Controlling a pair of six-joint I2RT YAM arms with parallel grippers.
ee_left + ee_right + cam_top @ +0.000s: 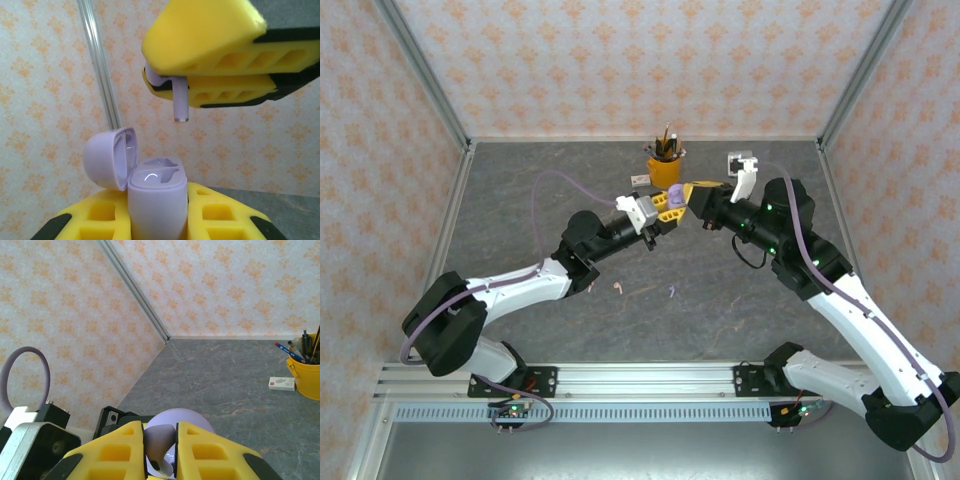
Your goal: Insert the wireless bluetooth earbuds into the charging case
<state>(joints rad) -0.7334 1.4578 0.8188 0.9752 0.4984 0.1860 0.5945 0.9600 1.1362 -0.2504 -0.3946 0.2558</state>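
We see the L gripper (pixel 159 220) clamped on the lilac charging case (pixel 157 197), which stands upright w/ its lid (pixel 107 157) swung open. The R gripper (pixel 150 70) pinches a lilac earbud (pixel 180 102) by its head. Its stem runs approx. vertical, tip pointing down, just above the case's sockets and not touching. A pink earbud (pixel 618 287) & a second lilac earbud (pixel 672 292) lie on the table (pixel 520 190).

The lilac charging case (pixel 156 205) stands upright at the bottom centre of the left wrist view, with its lid (pixel 106 159) flipped open to the left. A lilac earbud (pixel 180 102) hangs stem-down just above it, not touching. From the top view, a pale pink earbud (pixel 618 287) and a second lilac earbud (pixel 672 292) lie loose just below mid-frame, apart from each other.
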